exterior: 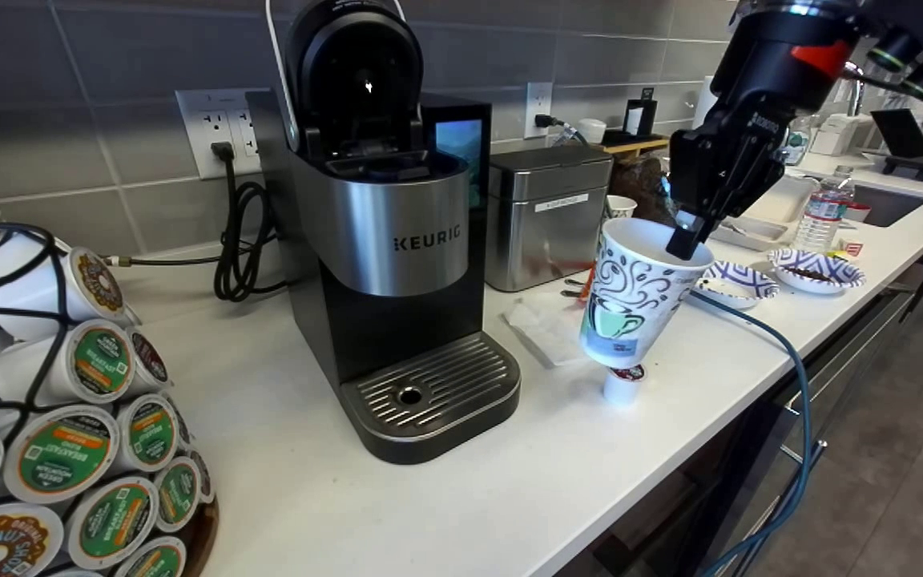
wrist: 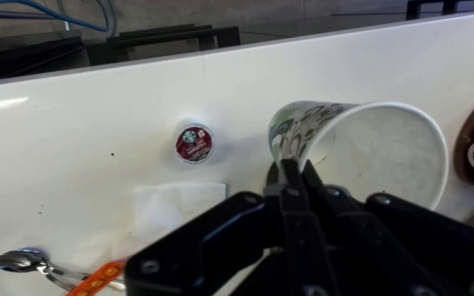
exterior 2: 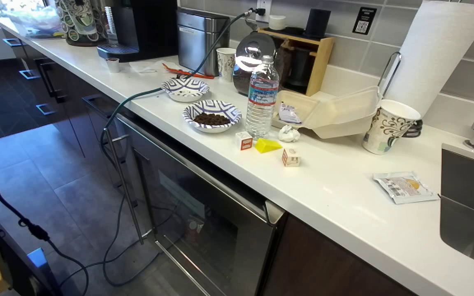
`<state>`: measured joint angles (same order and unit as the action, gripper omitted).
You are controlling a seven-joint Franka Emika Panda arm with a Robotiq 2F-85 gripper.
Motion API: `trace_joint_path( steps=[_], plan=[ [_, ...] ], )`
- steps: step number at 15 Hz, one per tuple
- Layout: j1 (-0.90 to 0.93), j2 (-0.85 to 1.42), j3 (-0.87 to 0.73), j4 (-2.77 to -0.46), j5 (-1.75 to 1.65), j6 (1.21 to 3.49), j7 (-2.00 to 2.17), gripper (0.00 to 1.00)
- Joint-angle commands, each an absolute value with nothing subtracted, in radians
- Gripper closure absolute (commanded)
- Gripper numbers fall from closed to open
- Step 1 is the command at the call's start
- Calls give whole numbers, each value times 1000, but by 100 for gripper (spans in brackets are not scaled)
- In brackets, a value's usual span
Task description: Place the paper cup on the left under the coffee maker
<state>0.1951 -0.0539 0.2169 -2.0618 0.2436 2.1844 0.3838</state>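
The white paper cup with its swirl print hangs in the air, slightly tilted, to the right of the coffee maker in an exterior view. My gripper is shut on the cup's wall at the rim. In the wrist view one fingertip is outside and one inside the cup, at my gripper. The coffee maker stands against the wall with its black top raised. Its grated drip tray holds nothing. The coffee maker also shows in an exterior view where gripper and held cup are out of view.
A coffee pod stands on the counter near the held cup; it also shows in the wrist view. A pod rack stands left of the machine. A steel box, a napkin and patterned bowls lie to its right.
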Motion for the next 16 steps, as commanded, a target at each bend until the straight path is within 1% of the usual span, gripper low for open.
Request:
trace_joint_path(
  steps=[1,2,3,8,16],
  plan=[
    [199,-45,215,-2048,249,2177,373,96],
    [198,-39,214,-2041,251,2174,366,96],
    [198,-34,212,-2038,252,2173,361,99],
    [208,99,218,-1958,254,2352,437,99],
    [250,279,206,-1809,236,2354,513,99]
  ],
)
